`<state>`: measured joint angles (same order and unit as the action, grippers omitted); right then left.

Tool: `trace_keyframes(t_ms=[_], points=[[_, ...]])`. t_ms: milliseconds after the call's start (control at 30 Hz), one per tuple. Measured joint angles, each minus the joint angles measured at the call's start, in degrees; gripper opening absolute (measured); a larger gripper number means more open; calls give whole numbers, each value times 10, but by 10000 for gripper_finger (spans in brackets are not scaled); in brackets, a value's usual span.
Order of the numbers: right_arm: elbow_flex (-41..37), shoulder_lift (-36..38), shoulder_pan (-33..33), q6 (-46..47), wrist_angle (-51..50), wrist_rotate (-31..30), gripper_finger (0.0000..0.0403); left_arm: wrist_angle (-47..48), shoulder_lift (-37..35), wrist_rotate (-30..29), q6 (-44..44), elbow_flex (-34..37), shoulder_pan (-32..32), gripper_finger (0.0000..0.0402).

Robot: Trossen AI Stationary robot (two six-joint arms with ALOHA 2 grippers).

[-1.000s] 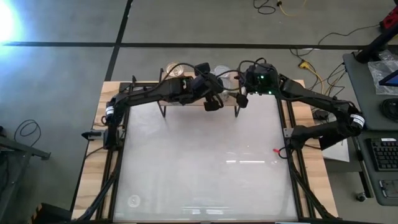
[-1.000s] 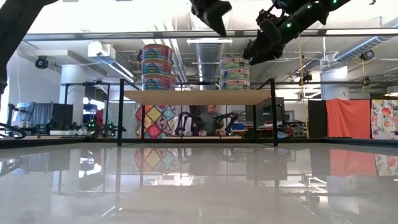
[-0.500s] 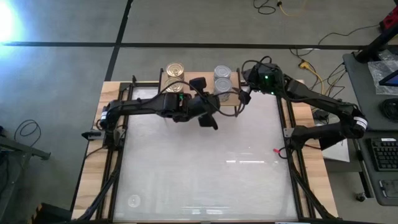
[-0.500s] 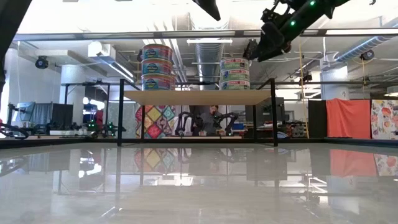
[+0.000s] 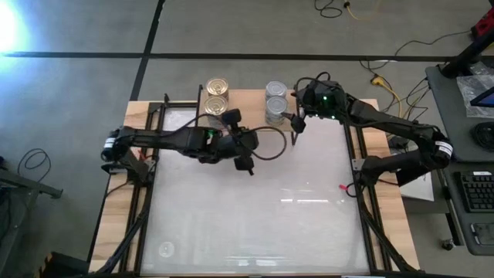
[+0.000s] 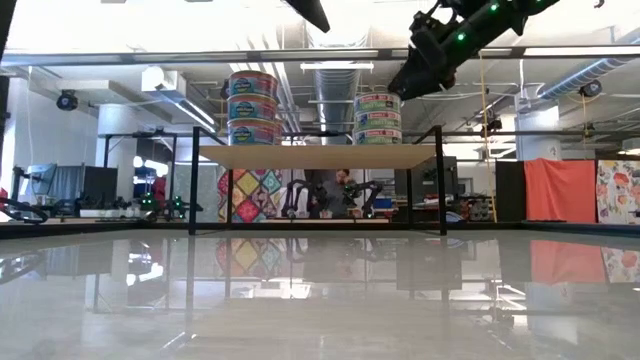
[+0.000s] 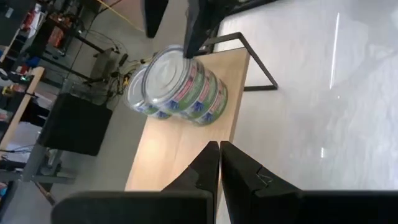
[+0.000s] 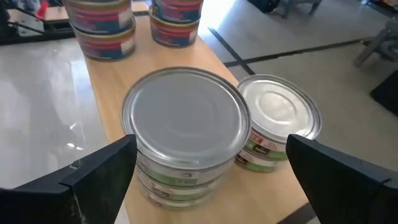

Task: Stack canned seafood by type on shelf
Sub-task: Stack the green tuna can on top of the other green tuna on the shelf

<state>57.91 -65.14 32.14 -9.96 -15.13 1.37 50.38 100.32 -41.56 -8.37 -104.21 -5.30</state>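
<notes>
Pulled back over the table since a second ago, my clenched left gripper (image 5: 248, 164) holds nothing while my right gripper (image 5: 296, 122), spread wide, is beside the silver-lidded tins (image 8: 184, 118) on the shelf (image 6: 318, 156), where a careless move could topple that stack.

Shiny metal tins (image 8: 185, 118), matt wooden shelf (image 7: 180, 140)

Tin stacks (image 5: 217, 96) on shelf (image 6: 318, 156) (two groups, apart).
</notes>
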Motion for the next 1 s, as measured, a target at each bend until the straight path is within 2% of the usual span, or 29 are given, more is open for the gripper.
trace_keyframes(t_ms=[167,433,567,833,1000], points=[[0,9,0,-17,-16,-41,400,-43,-56,-1,22,80,-4,0],[0,21,1,-10,5,-60,400,-121,-119,1,23,176,-4,0],[0,14,0,4,36,-55,400,-150,-126,1,10,195,-4,0],[-1,-7,1,-5,20,-64,400,-154,-127,2,7,211,-6,0],[-1,6,1,-31,10,-110,400,-155,-127,2,7,211,-10,0]])
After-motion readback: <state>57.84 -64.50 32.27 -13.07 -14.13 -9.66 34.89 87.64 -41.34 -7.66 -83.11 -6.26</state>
